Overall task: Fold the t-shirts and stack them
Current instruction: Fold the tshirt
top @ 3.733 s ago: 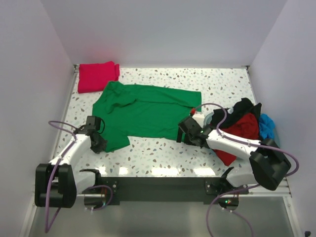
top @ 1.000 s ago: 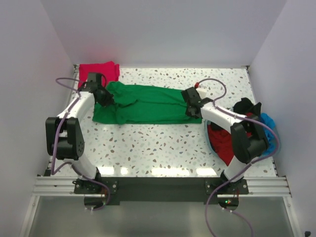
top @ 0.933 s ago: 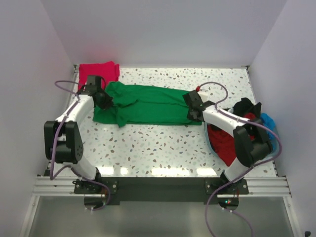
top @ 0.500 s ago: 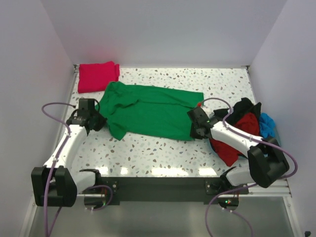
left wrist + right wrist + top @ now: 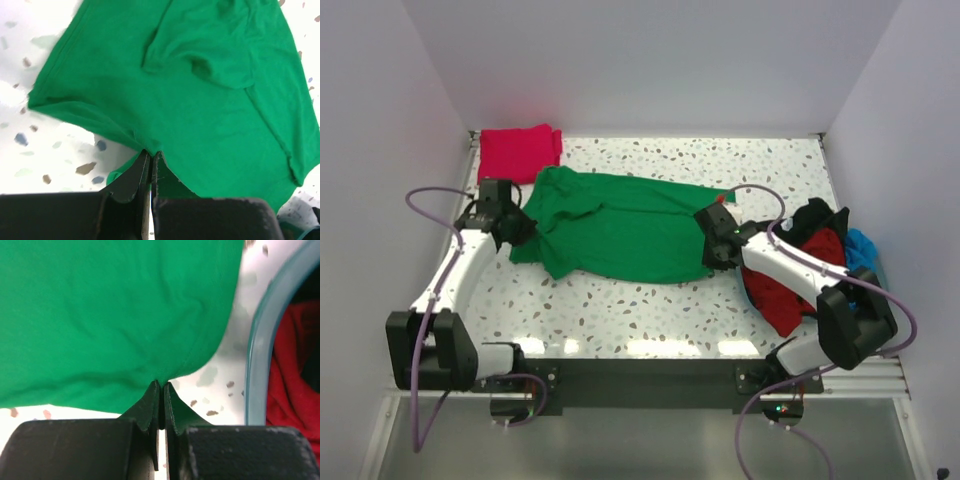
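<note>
A bright green t-shirt lies spread across the middle of the table, partly folded over itself. My left gripper is shut on its left edge; in the left wrist view the fingertips pinch the green t-shirt hem at the left gripper. My right gripper is shut on its right edge; the right wrist view shows the green t-shirt cloth caught at the right gripper. A folded crimson t-shirt sits at the back left corner. Dark red t-shirts, a black one and a blue one are heaped at the right.
The heap at the right sits in a round basket with a light-blue rim, close beside my right gripper. White walls close the table at the back and both sides. Speckled tabletop shows in front of the green shirt.
Both grippers have pulled the green shirt's gripped edge from the back toward the front, then shifted slightly back; the shirt reaches nearer the front than a second ago. The left one stayed shut on the cloth; the right one, open before, has closed on it.
</note>
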Available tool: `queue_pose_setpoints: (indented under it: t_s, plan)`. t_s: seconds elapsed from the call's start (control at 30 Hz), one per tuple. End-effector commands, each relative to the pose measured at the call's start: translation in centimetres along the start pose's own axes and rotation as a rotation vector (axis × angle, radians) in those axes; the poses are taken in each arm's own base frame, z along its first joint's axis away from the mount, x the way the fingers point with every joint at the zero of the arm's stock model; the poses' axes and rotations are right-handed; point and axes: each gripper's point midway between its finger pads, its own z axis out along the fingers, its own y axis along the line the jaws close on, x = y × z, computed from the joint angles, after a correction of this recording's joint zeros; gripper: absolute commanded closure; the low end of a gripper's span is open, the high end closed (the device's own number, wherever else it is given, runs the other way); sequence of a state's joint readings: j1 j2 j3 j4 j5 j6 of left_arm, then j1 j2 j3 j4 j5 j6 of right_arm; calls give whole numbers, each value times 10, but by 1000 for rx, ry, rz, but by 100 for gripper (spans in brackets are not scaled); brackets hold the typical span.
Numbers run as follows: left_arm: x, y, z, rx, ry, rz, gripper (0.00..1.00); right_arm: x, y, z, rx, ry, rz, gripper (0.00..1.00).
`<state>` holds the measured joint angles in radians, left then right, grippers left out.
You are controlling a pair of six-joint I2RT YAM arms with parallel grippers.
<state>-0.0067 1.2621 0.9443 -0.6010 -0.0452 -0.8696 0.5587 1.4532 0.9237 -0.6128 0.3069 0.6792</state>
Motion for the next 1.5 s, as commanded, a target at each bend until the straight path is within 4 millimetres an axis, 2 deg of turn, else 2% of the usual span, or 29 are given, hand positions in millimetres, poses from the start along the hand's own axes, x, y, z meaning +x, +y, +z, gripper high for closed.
queue_pose_setpoints:
  t_s: [0.0,0.07,0.33,0.6,0.63,0.67,0.83,0.93,1.07,1.33,1.4,1.43,1.47]
  plan:
    - [-23,-31,5,79,-25,22,100,-28,0,-5,31,-49,3,100]
    - [-29,-44,12,111,-25,28,100,-39,3,-5,29,-59,2,100]
    - [-59,-82,39,138,-47,31,100,-62,8,12,35,-44,17,100]
    - [-70,-91,77,110,-38,26,100,-93,23,37,16,-61,1,100]
    - [-76,-91,83,85,-57,24,100,-101,24,37,15,-72,10,100]
    - [-79,-92,87,77,-66,19,100,-101,22,44,28,-57,12,100]
    - [-93,-104,107,78,-91,-4,100,-113,13,50,59,-62,48,100]
    - [-96,-110,110,86,-90,-4,100,-118,6,55,77,-54,67,100]
    - [-104,-108,114,65,-126,-14,100,-121,4,59,83,-48,75,100]
    - [-103,-115,134,81,-104,-31,100,-125,2,70,111,-35,80,100]
    - [-105,-118,141,72,-96,-30,100,-130,3,71,114,-47,87,96]
    - [-106,-117,144,61,-96,-27,87,-132,2,71,118,-50,89,91]
    - [-106,-115,147,46,-95,-27,74,-134,2,73,122,-53,85,91]
